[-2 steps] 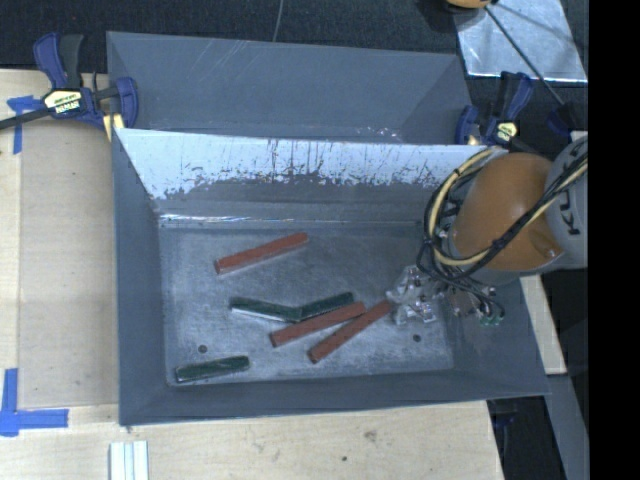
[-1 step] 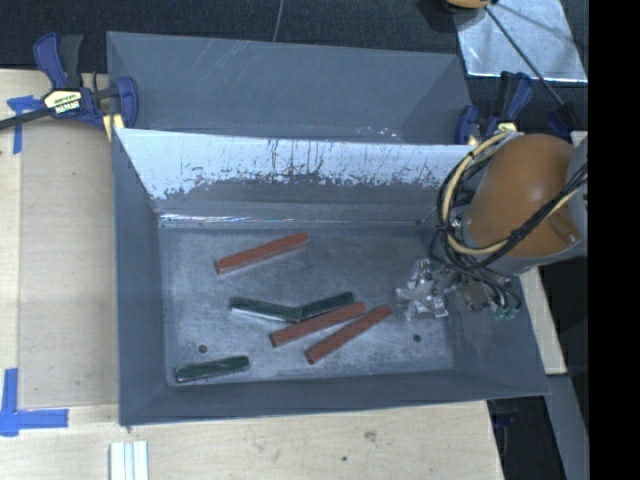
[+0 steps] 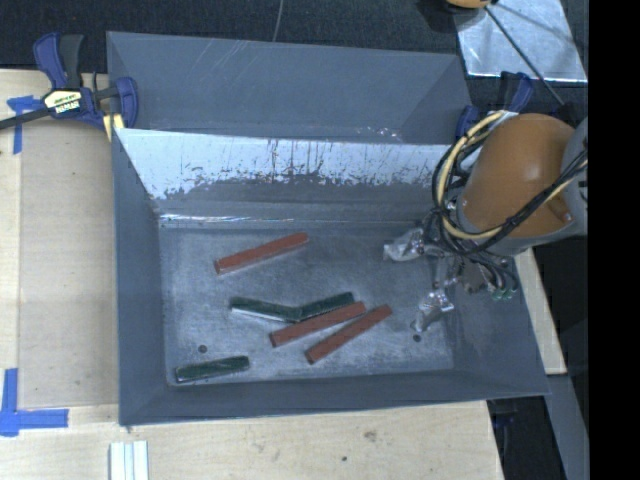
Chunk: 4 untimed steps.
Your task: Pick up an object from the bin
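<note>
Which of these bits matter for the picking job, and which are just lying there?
Job: gripper, open; bin; nearest red stick, perhaps.
Lying about: upper red stick; middle red stick; right green stick; middle green stick; corner green stick.

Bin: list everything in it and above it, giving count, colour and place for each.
bin: one, grey metal, middle of the camera view.
red-brown sticks: three; one alone toward the back left of the floor, two side by side in the middle toward the front.
dark green sticks: three, as far as I can tell; one near the front left corner, two end to end in the middle, touching the red-brown pair.
gripper: one, silver fingers, open, over bare floor at the right, nothing between them.
orange cover: one, on the wrist at the right.
cables: several, yellow and black, looped about the cover.
</note>
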{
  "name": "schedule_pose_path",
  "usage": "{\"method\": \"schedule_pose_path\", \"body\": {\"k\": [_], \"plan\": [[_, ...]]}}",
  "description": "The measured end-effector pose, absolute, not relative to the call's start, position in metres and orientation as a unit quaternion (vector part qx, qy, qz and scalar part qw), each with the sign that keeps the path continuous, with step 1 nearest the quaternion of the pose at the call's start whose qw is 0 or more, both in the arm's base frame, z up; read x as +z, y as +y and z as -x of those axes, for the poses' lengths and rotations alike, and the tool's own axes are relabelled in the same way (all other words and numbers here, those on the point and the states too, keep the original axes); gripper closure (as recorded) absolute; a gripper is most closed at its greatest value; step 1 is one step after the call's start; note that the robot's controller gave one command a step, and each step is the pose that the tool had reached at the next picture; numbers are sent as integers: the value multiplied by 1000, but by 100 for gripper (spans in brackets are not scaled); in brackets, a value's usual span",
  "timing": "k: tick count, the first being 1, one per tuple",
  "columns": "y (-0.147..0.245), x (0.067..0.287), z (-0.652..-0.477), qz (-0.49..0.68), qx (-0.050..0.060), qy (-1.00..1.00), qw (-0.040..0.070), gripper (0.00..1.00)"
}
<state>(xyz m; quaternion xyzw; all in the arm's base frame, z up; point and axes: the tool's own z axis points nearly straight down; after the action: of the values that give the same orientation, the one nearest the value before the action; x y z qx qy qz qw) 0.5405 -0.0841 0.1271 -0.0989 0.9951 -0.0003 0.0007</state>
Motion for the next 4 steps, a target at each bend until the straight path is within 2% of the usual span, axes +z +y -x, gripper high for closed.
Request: {"method": "schedule_pose_path", "body": {"k": [1, 2, 3, 4], "plan": [[-84, 127, -541, 100, 0, 995, 1, 0], [-40, 77, -561, 214, -2, 977, 10, 100], [-40, 77, -561, 214, -2, 977, 10, 100], [-50, 182, -567, 208, 0, 978, 2, 100]]}}
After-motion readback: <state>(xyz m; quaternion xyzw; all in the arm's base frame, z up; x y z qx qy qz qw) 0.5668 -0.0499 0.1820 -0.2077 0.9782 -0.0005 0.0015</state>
